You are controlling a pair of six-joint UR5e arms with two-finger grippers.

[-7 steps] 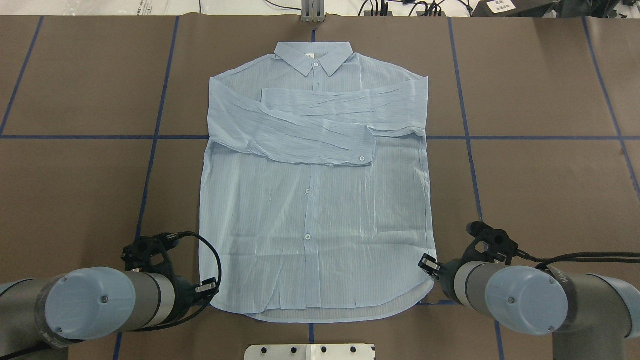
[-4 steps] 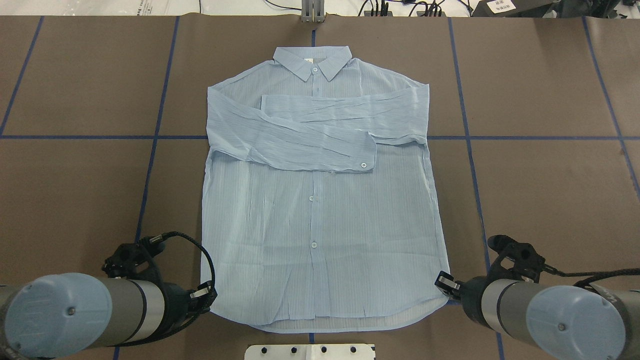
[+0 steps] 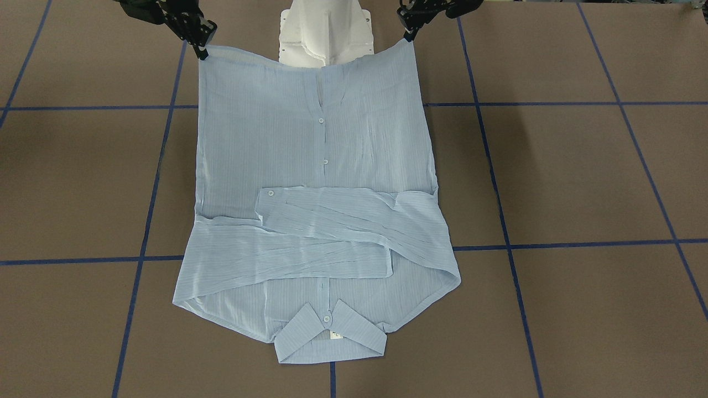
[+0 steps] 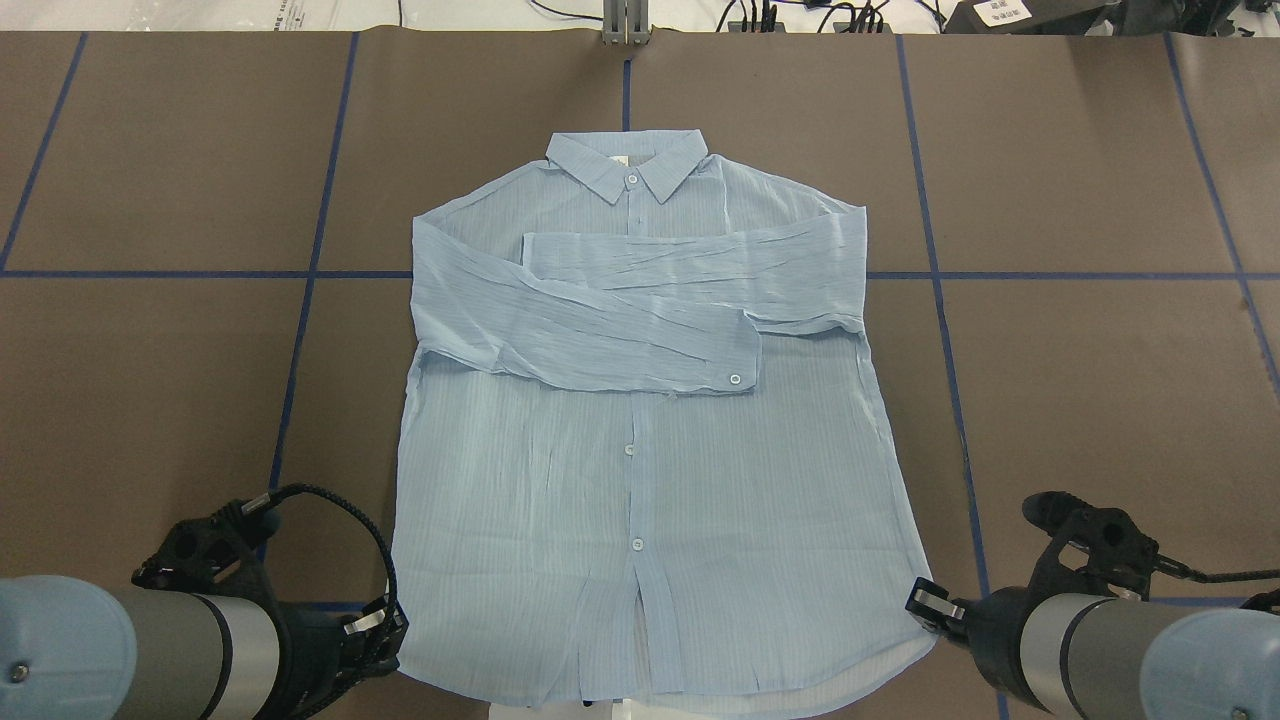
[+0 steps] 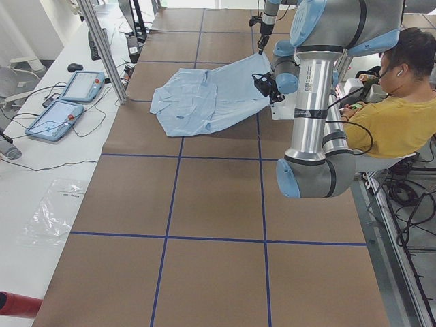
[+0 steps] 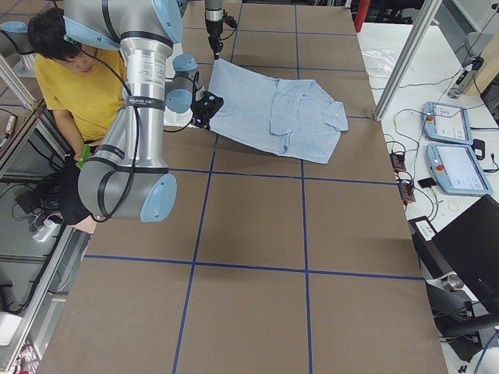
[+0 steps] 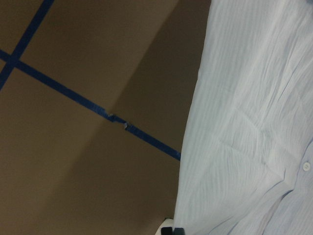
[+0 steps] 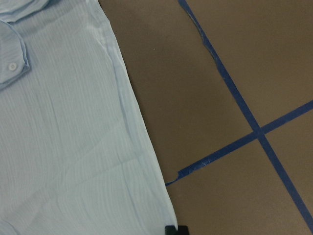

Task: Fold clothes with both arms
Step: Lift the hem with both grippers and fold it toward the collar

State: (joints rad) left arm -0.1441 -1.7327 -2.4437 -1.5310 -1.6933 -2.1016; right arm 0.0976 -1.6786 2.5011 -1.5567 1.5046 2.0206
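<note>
Front view: your left gripper (image 3: 409, 35) pinched one hem corner of the shirt (image 3: 310, 143), your right gripper (image 3: 199, 51) the other; it stretched away from both. Overhead: sleeves (image 4: 640, 305) lay crossed on the chest; folding hem to collar (image 4: 628, 165) looked left to do.

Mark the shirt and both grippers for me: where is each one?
shirt (image 4: 560, 480), overhead view, on the front panel beside the button row.
left gripper (image 3: 408, 35), front-facing view, at the fingertips pinching one hem corner.
right gripper (image 3: 199, 51), front-facing view, at the fingertips pinching the other hem corner.
</note>
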